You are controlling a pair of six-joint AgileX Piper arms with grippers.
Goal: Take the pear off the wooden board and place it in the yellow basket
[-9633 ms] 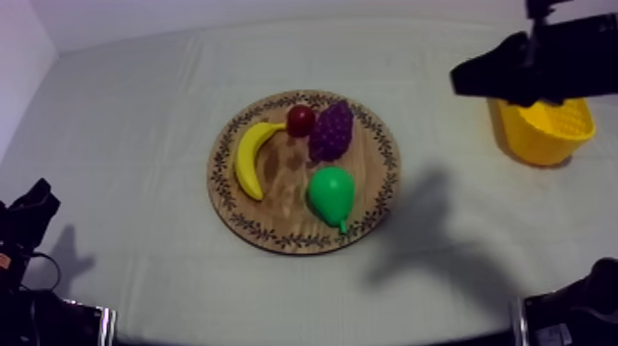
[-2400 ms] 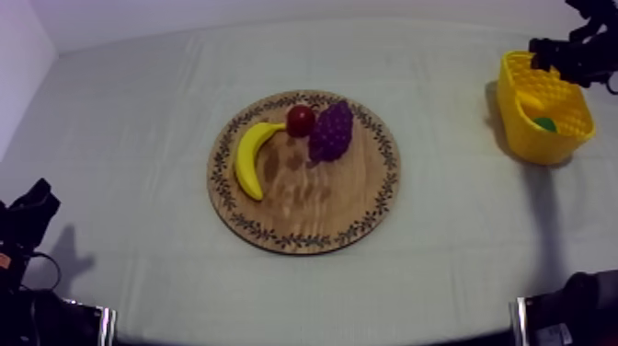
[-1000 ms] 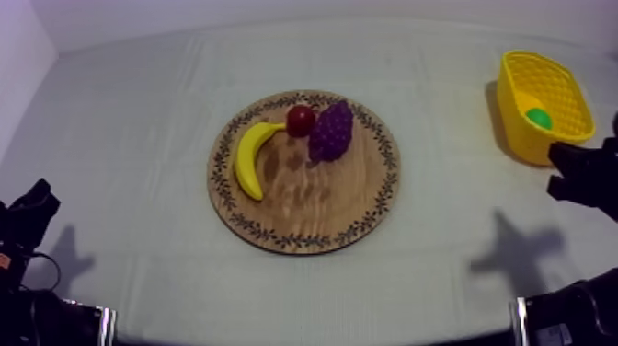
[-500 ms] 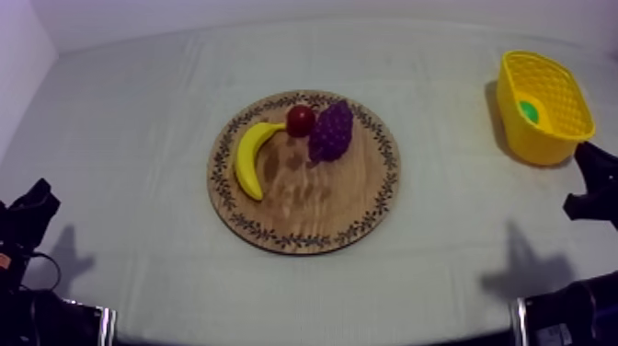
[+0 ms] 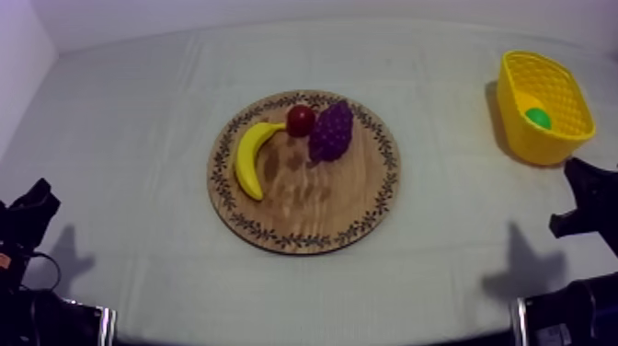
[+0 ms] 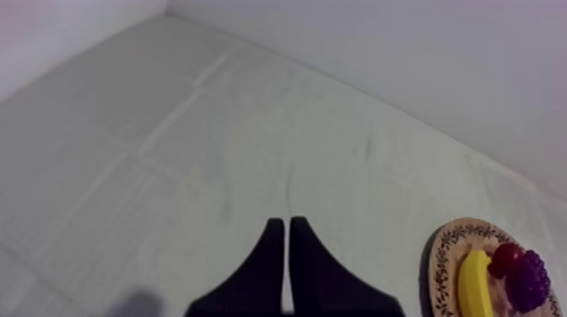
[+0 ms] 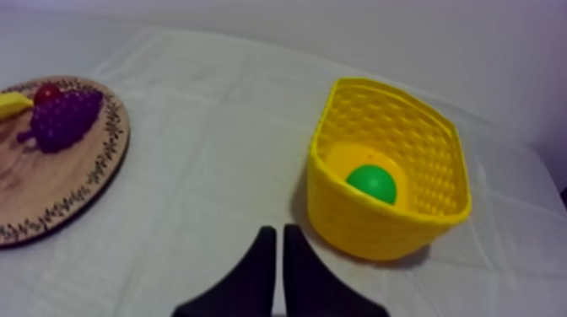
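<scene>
Toward the far right corner of the table (image 5: 138, 101) stands the yellow basket (image 5: 544, 147), and the pear (image 5: 538, 117) lies inside it, a green shape resting on the basket's bottom, well below the rim. At the table's right edge, on the near side of the basket and apart from it, hangs the right gripper (image 7: 277, 228). Its two black fingers are pressed together into a narrow wedge with nothing between them, over bare cloth and pointing at the basket's near wall. Near the table's near left corner sits the left gripper (image 6: 285, 221), its fingers likewise pressed together and holding nothing. It is over bare cloth and well apart from the round wooden board (image 5: 303, 216). That board lies at the middle of the table, its patterned rim showing all round, with three toy fruits in its far half. A banana (image 5: 246, 161) curves along the left side, and a small red fruit (image 5: 300, 120) sits by the far rim, just beside the banana's far tip. A bunch of grapes (image 5: 331, 132) lies right next to the red fruit, on the side toward the basket.
</scene>
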